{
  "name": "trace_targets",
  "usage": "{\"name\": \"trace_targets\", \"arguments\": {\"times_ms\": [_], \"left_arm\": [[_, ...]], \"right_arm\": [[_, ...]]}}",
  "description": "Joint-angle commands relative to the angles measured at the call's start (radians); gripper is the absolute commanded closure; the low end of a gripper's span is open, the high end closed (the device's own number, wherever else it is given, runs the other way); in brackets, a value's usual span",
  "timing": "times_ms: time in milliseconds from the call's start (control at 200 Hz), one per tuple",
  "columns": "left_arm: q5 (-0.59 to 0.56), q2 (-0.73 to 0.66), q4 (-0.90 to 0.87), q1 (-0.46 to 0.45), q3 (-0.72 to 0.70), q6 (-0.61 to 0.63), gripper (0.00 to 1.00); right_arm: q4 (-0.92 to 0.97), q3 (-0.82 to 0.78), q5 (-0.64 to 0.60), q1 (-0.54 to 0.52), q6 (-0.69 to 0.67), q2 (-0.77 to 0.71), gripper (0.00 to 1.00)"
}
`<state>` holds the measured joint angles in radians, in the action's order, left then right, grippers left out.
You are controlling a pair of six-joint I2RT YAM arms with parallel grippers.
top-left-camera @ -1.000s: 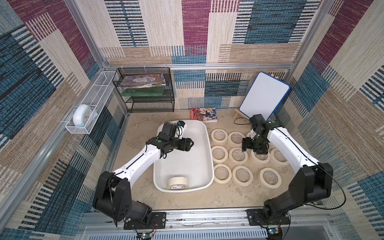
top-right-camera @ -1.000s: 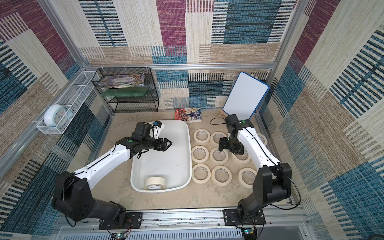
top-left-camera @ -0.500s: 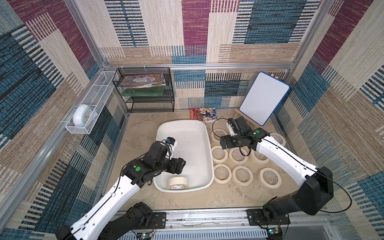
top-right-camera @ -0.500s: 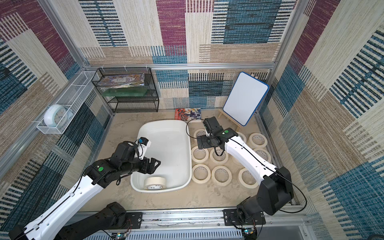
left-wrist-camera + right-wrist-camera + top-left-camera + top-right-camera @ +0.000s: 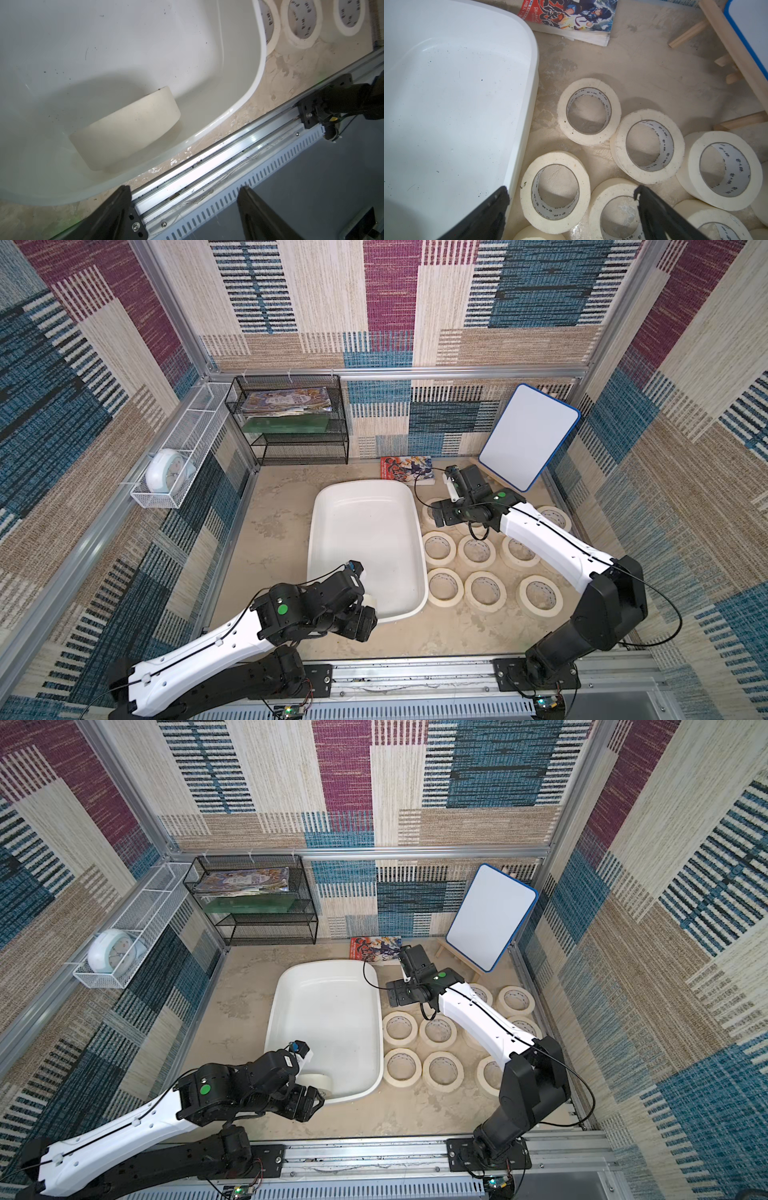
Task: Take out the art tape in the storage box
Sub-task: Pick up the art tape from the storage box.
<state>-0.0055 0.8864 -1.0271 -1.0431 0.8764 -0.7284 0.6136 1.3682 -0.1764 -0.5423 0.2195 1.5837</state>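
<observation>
The storage box is a white tub in the middle of the table. One roll of art tape lies in its near end, half hidden by my left arm in both top views. My left gripper hangs open over the box's near rim, just short of that roll, with nothing between its fingers. Several more art tape rolls lie flat on the table right of the box. My right gripper is open and empty above the box's right rim and the nearest rolls.
A comic book lies behind the box, and a whiteboard on a wooden easel stands at the back right. A black wire rack is at the back left. A white wire basket with a clock hangs on the left wall.
My left arm has drawn back from the far part of the box to its near end. My right arm has swung left from over the table rolls toward the box's rim, jaws wider.
</observation>
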Motion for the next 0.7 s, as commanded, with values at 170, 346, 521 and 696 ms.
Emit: {"name": "trace_targets", "arguments": {"times_ms": [170,346,521,696], "left_arm": [[-0.002,0.076,0.088,0.099,-0.023,0.065,0.16],[0.088,0.108,0.192,0.261,-0.025,0.169,0.18],[0.119,0.196,0.291,0.393,-0.011,0.273,0.18],[0.045,0.253,0.295,0.431,0.082,0.324,0.16]], "right_arm": [[-0.017,-0.015,-0.019,0.004,-0.005,-0.013,0.00],[-0.014,-0.022,-0.015,0.005,-0.005,-0.010,0.00],[-0.025,-0.053,-0.031,0.009,-0.005,-0.018,0.00],[-0.016,-0.055,-0.023,0.011,-0.012,-0.013,0.01]]}}
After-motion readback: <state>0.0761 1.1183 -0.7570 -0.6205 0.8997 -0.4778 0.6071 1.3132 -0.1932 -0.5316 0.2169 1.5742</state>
